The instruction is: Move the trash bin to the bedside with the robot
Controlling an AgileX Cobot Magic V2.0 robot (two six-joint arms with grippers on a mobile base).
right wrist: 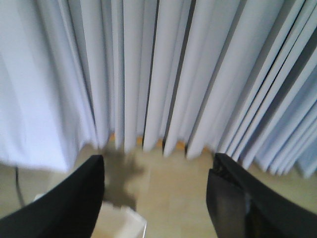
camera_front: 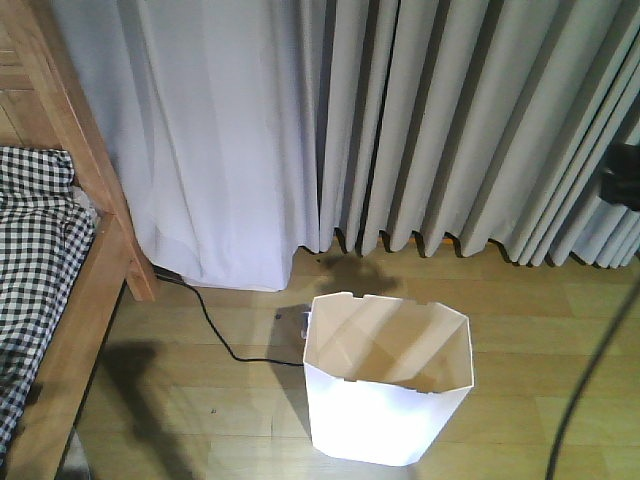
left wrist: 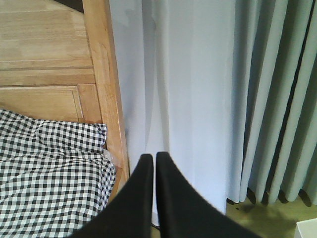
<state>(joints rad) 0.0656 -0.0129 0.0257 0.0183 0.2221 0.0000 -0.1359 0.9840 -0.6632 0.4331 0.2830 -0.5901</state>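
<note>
The white trash bin (camera_front: 385, 385) stands upright on the wooden floor, its faceted rim open and its cream inside bare. It is about a bin's width to the right of the bed's wooden frame (camera_front: 100, 210) and its checkered bedding (camera_front: 35, 260). My left gripper (left wrist: 151, 156) is shut with nothing in it, pointing nearly level at the curtain to the right of the bed post (left wrist: 106, 84) and the bedding (left wrist: 49, 173). My right gripper (right wrist: 158, 163) is open and empty above the floor, with the bin's rim (right wrist: 121, 223) low between its fingers. Neither gripper touches the bin.
Grey-white curtains (camera_front: 400, 120) hang to the floor behind everything. A black cable (camera_front: 215, 330) runs from the bed post across the floor to a small grey object (camera_front: 290, 322) behind the bin. A black arm part (camera_front: 623, 180) and its cable (camera_front: 585, 395) are at the right edge.
</note>
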